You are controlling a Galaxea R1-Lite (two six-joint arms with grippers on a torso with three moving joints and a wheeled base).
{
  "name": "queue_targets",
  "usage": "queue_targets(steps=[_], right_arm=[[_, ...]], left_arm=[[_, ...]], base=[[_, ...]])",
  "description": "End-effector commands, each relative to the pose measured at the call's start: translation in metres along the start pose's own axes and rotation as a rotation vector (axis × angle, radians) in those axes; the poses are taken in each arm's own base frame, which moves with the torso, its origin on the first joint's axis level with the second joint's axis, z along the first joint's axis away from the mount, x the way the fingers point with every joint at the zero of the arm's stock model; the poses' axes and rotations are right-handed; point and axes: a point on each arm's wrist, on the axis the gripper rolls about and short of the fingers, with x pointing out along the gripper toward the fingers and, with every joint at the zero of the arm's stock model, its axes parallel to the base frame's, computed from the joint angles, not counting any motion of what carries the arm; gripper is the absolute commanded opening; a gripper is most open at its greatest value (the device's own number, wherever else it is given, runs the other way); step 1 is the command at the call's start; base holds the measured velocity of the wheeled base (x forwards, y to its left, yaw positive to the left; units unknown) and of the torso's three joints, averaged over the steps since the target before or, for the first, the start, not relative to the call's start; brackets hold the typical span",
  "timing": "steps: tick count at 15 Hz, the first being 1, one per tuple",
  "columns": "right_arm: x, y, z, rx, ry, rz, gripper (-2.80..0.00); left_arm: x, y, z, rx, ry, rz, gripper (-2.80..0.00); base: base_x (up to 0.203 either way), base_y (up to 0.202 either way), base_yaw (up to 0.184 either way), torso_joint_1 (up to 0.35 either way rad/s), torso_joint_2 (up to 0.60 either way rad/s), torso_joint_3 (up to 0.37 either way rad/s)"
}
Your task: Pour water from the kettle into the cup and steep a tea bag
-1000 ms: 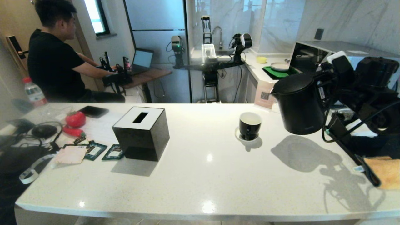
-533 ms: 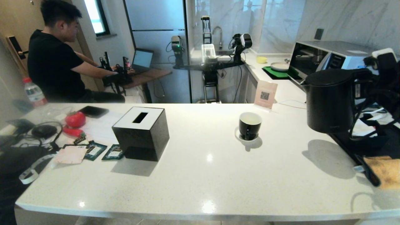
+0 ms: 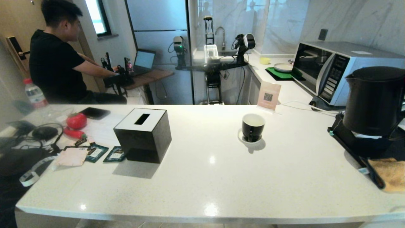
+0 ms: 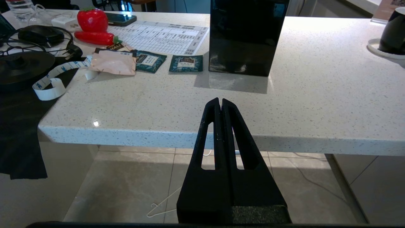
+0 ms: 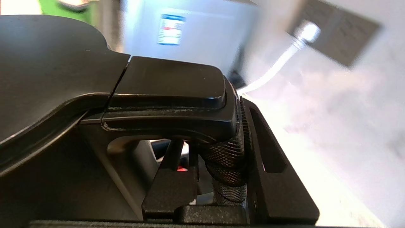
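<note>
Kettle (image 3: pixel 373 99) far right, upright just over its black base (image 3: pixel 360 144), handle (image 5: pixel 227 158) clamped in right gripper (image 5: pixel 221 177). Left to right otherwise: left gripper (image 4: pixel 220 104) pressed shut below counter (image 3: pixel 202 177) edge; tissue box (image 3: pixel 143 134); cup (image 3: pixel 253 126) on saucer (image 3: pixel 242 136), well apart from kettle.

Bright overhead light throws glare spots on the worktop (image 3: pixel 210 159); soft shadows fall beside objects; the right wrist background is blurred.

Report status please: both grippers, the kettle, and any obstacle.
Right gripper shut on kettle handle, at counter's right end. Left gripper shut, parked below counter edge. Cup stands on saucer mid-counter. Nothing in the way.
</note>
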Motion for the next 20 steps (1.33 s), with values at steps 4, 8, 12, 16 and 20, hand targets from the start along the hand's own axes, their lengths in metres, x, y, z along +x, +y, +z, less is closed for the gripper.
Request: queue_targets(steps=[4, 8, 12, 16, 20], right_arm=[[0.004, -0.037, -0.008, 0.086, 0.014, -0.11, -2.8], [0.008, -0.069, -0.022, 0.141, 0.042, -0.204, -2.8], [0.011, -0.098, -0.038, 0.194, 0.072, -0.29, -2.8], [0.019, -0.12, -0.051, 0.207, 0.083, -0.352, -2.8], [0.034, -0.135, -0.063, 0.222, 0.08, -0.39, -2.8]], left_arm=[[0.0, 0.0, 0.0, -0.001, 0.001, 0.001, -2.8], [0.0, 0.0, 0.0, -0.001, 0.001, 0.001, -2.8], [0.0, 0.0, 0.0, -0.001, 0.001, 0.001, -2.8], [0.0, 0.0, 0.0, -0.001, 0.001, 0.001, -2.8], [0.0, 0.0, 0.0, -0.001, 0.001, 0.001, -2.8]], base=[[0.0, 0.0, 0.0, 0.0, 0.0, 0.0], [0.0, 0.0, 0.0, 0.0, 0.0, 0.0], [0.0, 0.0, 0.0, 0.0, 0.0, 0.0], [0.0, 0.0, 0.0, 0.0, 0.0, 0.0], [0.0, 0.0, 0.0, 0.0, 0.0, 0.0]])
